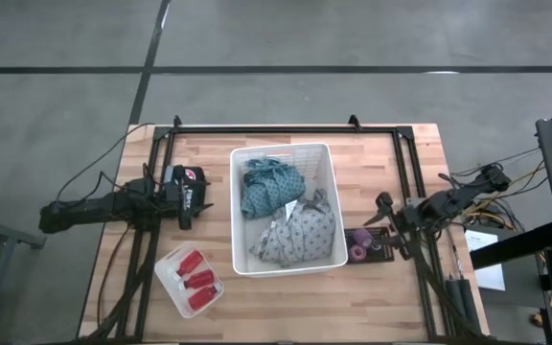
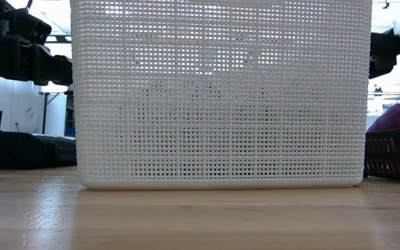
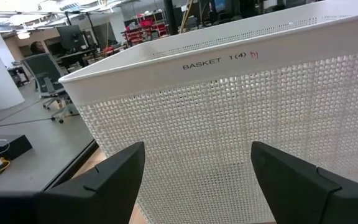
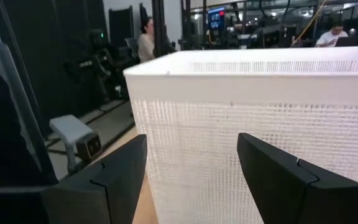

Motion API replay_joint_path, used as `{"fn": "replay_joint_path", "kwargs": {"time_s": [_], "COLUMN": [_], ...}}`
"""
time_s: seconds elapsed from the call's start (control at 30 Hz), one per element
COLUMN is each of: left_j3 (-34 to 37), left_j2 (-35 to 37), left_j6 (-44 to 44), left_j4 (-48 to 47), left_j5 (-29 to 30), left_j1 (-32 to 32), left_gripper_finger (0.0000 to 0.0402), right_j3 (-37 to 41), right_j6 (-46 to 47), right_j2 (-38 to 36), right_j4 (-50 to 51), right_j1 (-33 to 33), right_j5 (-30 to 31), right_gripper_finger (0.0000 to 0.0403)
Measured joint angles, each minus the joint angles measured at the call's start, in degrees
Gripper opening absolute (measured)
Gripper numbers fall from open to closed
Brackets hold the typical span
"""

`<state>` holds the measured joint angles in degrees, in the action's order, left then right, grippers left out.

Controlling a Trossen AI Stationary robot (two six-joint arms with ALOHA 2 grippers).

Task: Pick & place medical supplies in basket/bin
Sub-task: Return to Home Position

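High view: deep white mesh plastic basket between left pincer and right pincer — both spread wide, empty, facing its long walls.

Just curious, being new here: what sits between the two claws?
The white basket, holding a teal cloth and a grey cloth; the high view shows it.

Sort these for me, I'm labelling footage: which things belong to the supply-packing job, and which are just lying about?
Job: basket, teal cloth, grey cloth, red bottles, small tray, purple rolls.
Lying about: black tray, chair.
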<state>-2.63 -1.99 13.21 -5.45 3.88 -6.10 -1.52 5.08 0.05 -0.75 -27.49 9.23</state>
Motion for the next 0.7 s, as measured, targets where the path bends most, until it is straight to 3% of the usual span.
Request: {"fn": "replay_joint_path", "kwargs": {"time_s": [0.7], "left_j3": [0.01], "left_j2": [-0.01], "left_j6": [0.0], "left_j4": [0.0], "left_j5": [0.0], "left_j1": [0.0], "left_gripper_finger": [0.0299], "right_j3": [0.65], "right_j6": [0.31], "right_j2": [1.26], "right_j4": [-0.31], "right_j1": [0.0], "right_j5": [-0.1], "right_gripper_finger": [0.0247]}}
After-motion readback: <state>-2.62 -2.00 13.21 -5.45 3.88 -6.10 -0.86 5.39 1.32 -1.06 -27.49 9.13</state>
